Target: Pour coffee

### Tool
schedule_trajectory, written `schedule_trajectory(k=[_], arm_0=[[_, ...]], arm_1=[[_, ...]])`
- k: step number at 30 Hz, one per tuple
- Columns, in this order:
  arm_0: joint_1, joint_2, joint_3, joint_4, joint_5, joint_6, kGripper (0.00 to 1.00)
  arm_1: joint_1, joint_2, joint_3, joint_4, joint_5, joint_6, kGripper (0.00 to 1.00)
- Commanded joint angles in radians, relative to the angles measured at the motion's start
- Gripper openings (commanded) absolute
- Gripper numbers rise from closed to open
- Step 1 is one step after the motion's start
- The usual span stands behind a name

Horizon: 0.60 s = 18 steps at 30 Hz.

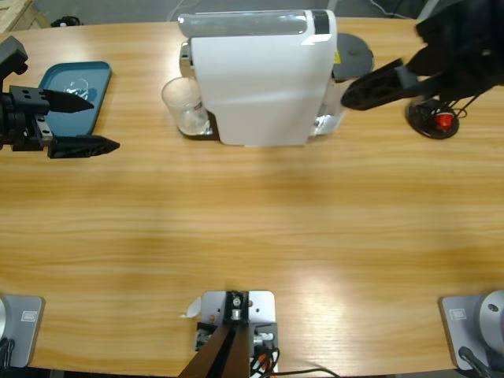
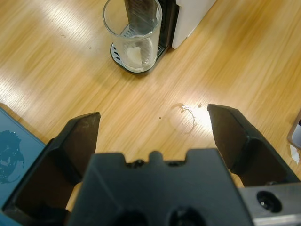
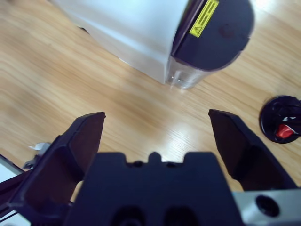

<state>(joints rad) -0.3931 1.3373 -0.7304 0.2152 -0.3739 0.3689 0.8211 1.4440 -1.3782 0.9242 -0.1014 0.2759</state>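
A clear glass cup point(image 1: 185, 105) point(image 2: 133, 34) stands on the drip tray of a white coffee machine point(image 1: 260, 75), under its spout. A little clear ice point(image 2: 133, 55) lies in the cup's bottom. My left gripper point(image 1: 104, 123) point(image 2: 155, 122) is open at the table's left side, pointing toward the cup and well short of it, with nothing between its fingers. My right gripper point(image 1: 354, 94) point(image 3: 157, 127) hangs open and holds nothing beside the machine's right rear, near its clear water tank point(image 3: 188, 77).
A teal tray point(image 1: 55, 79) point(image 2: 14, 146) with something clear on it lies at the far left, beside my left gripper. A black round holder with a red piece point(image 1: 433, 118) point(image 3: 282, 126) sits right of the machine. A faint ring stain point(image 2: 183, 117) marks the wood.
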Motion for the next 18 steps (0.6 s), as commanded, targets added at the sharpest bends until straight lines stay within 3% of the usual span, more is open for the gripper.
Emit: schedule_trajectory(k=[1, 18], arm_0=[[0.01, 0.014, 0.017, -0.01, -0.002, -0.002, 0.991], [0.016, 0.094, 0.016, -0.062, -0.009, -0.002, 0.991]], arm_1=[[0.01, -0.16, 0.104, -0.011, -0.012, 0.003, 1.0], [0.01, -0.146, 0.106, -0.019, -0.015, 0.002, 1.0]])
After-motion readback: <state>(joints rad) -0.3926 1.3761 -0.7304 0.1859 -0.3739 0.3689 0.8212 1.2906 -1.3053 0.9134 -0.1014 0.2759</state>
